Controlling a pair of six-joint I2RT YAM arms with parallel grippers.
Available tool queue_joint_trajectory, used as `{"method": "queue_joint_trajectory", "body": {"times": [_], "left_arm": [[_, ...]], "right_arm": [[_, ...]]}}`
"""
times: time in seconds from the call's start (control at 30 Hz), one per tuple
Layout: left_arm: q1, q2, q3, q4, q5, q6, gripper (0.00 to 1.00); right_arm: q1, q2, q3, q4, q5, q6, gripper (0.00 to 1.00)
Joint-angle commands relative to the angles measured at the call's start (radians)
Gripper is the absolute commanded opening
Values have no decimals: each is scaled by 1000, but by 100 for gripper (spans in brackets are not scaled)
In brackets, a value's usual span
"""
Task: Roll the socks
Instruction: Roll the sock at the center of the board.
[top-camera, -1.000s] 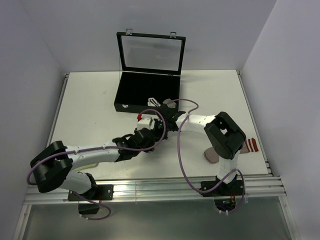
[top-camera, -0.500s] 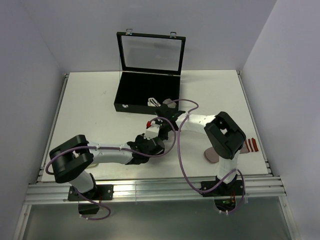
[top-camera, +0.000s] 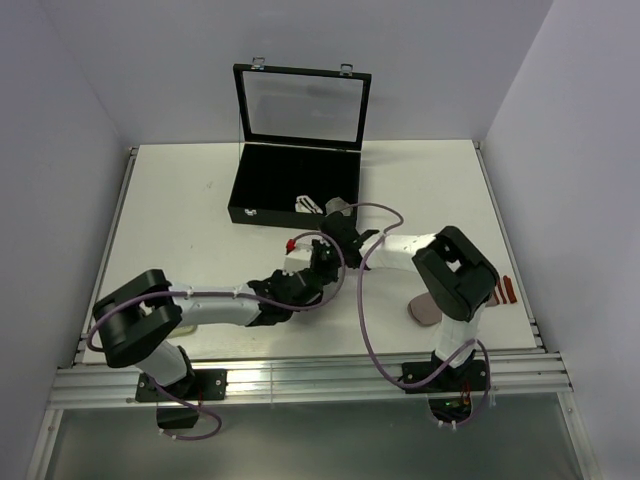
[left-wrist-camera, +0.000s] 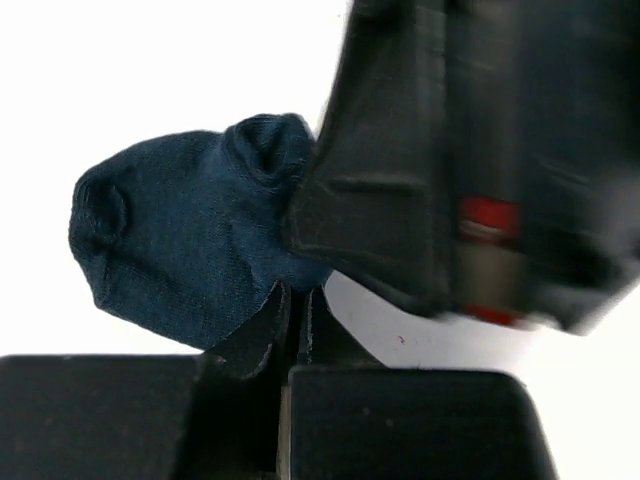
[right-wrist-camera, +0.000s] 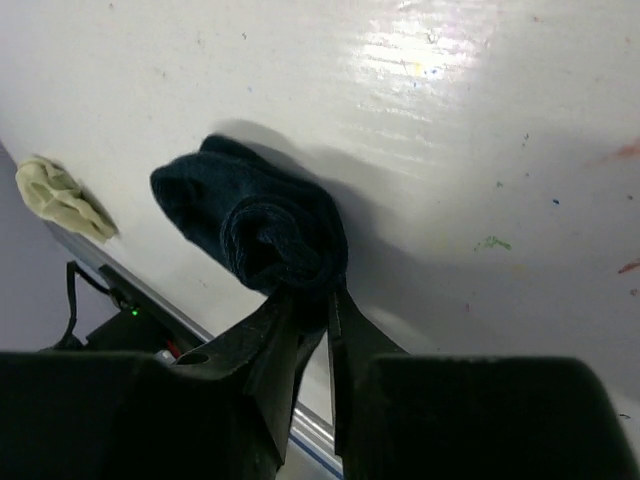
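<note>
A plain navy sock is bunched into a roll; it also shows in the right wrist view. My left gripper is shut on its lower edge. My right gripper is shut on the roll's end, just above the white table. In the top view both grippers meet at mid-table, the left gripper just below the right gripper, and they hide the sock. The right gripper's dark body fills the right of the left wrist view.
A black case with its lid raised stands at the back, with a white striped sock and a grey sock at its front. A pinkish sock and a dark red striped item lie right. A cream object lies near the front rail.
My left gripper has lowered beside the right gripper. The right gripper has stayed in place. The left one has just shut on the sock.
</note>
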Motion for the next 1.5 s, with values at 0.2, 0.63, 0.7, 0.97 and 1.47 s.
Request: {"method": "queue_joint_trajectory", "body": {"times": [0.2,0.63,0.7,0.97,1.47], "left_arm": [[229,-139,-157,163,528,-74,1],[526,-52,-205,350,1000,-216,4],[566,-41,-223,399,1035,-246,5],[631,27,-251,487,1121,-312,8],[660,77,-257,488,1150,-298,9]], "right_arm": [[-49,-228,-203,323,-42,27,56],[-54,-215,-288,424,-10,-8,60],[-52,-201,-284,430,-3,-11,60],[-46,-98,-246,460,-16,-17,59],[-31,24,-188,501,-29,-16,52]]}}
